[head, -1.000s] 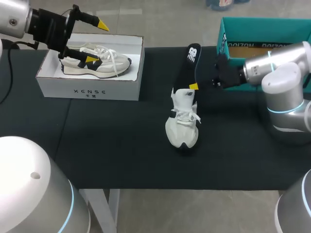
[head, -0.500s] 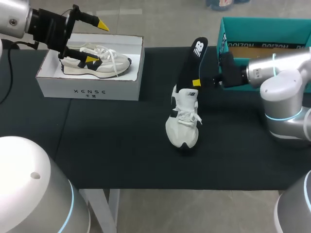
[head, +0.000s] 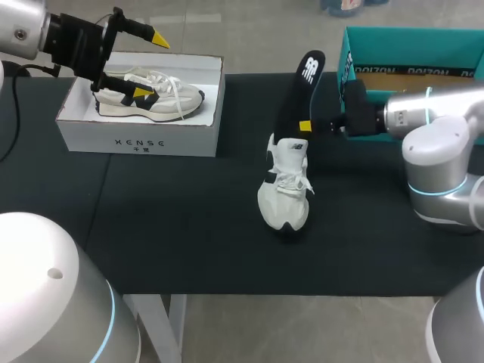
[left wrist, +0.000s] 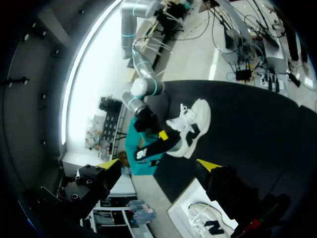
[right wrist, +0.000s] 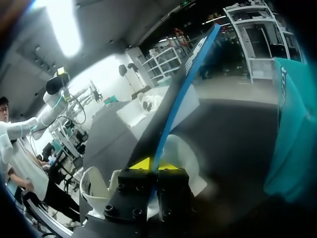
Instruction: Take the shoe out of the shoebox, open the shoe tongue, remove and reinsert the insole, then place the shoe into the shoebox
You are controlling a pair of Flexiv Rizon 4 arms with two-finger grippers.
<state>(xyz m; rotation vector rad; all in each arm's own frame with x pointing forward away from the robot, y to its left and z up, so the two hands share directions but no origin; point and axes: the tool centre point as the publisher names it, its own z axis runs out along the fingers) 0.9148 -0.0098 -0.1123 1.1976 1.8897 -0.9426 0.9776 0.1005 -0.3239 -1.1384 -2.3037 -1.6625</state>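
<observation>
A white shoe (head: 284, 189) lies mid-table, toe toward the front edge. A black insole (head: 299, 94) stands steeply out of its heel opening, leaning toward the back. My right gripper (head: 305, 126) is shut on the insole's lower part, just above the heel. In the right wrist view the insole (right wrist: 183, 89) shows edge-on between the yellow tips of the right gripper (right wrist: 148, 163), with the white shoe (right wrist: 181, 158) under them. My left gripper (head: 150, 66) hangs open over the white shoebox (head: 140, 140) at the back left. From the left wrist view, the shoe (left wrist: 190, 126) lies far ahead of the left gripper (left wrist: 157, 164).
A second pale sneaker (head: 151, 94) lies in the white shoebox. A teal box (head: 408, 38) stands at the back right, close behind my right arm. Dark cloth covers the table (head: 151, 227).
The right gripper has lifted a little and drawn back to the right, raising the insole further and tipping its top toward the right. The left arm has not moved.
</observation>
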